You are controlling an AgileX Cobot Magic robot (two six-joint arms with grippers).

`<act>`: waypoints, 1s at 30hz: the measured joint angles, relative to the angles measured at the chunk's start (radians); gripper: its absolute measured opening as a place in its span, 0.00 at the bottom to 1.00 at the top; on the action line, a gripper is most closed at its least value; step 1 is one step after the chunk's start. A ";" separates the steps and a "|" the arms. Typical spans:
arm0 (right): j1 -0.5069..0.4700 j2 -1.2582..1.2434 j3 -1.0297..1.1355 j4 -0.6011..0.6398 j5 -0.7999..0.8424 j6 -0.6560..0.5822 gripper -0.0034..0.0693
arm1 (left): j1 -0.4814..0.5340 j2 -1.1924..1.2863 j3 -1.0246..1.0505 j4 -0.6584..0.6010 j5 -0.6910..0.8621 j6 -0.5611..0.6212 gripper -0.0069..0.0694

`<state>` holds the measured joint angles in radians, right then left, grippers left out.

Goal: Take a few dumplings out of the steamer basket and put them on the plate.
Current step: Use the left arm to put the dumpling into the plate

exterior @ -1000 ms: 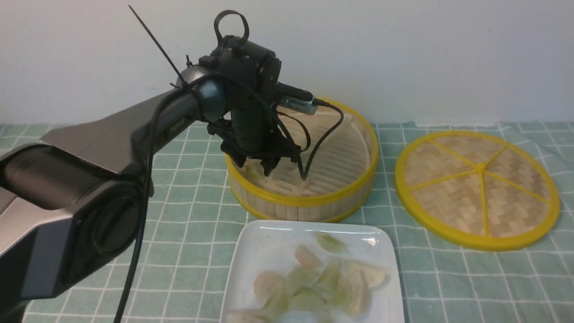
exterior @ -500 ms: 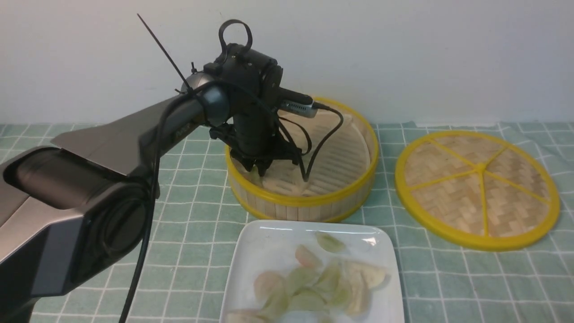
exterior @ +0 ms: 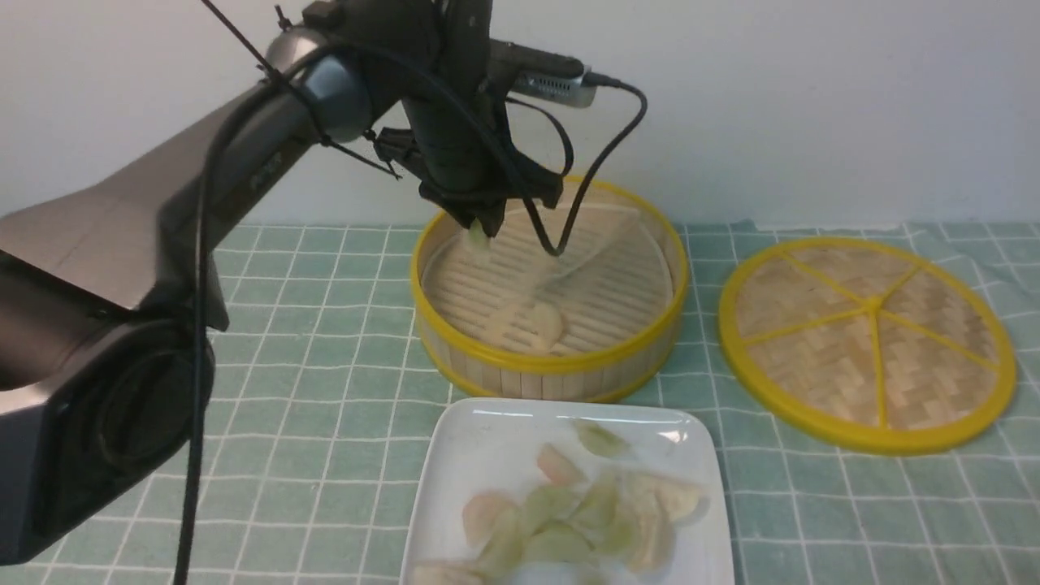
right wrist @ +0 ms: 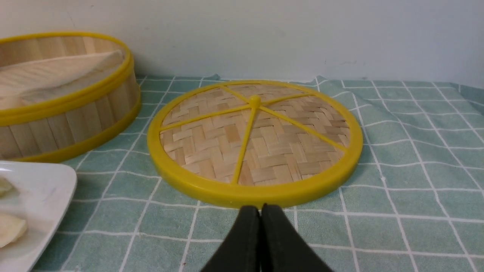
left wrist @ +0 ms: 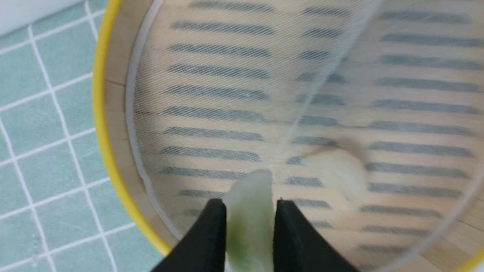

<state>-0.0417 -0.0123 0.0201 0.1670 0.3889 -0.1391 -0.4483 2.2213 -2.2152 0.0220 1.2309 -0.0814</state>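
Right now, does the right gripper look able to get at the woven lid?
Probably yes: the right gripper is shut and would have to open, but nothing shows between its fingertips and the near rim of the woven lid, and the left arm is off over the steamer basket.

checked cloth [exterior: 325,366], steamer basket [exterior: 544,364], plate [exterior: 463,431], lid [exterior: 926,366]

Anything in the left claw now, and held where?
Yes: a green dumpling, pinched by its upper part between the fingertips, other end sticking out.
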 joint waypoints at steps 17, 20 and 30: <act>0.000 0.000 0.000 0.000 0.000 0.000 0.03 | -0.080 -0.117 0.511 -0.162 -0.005 0.091 0.27; 0.000 0.000 0.000 0.000 0.000 0.000 0.03 | -0.081 -0.110 0.512 -0.163 -0.007 0.106 0.27; 0.000 0.000 0.000 0.000 0.000 0.000 0.03 | -0.083 -0.099 0.478 -0.185 -0.007 0.114 0.62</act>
<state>-0.0417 -0.0123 0.0201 0.1670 0.3889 -0.1391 -0.5311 2.1226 -1.7368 -0.1635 1.2237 0.0321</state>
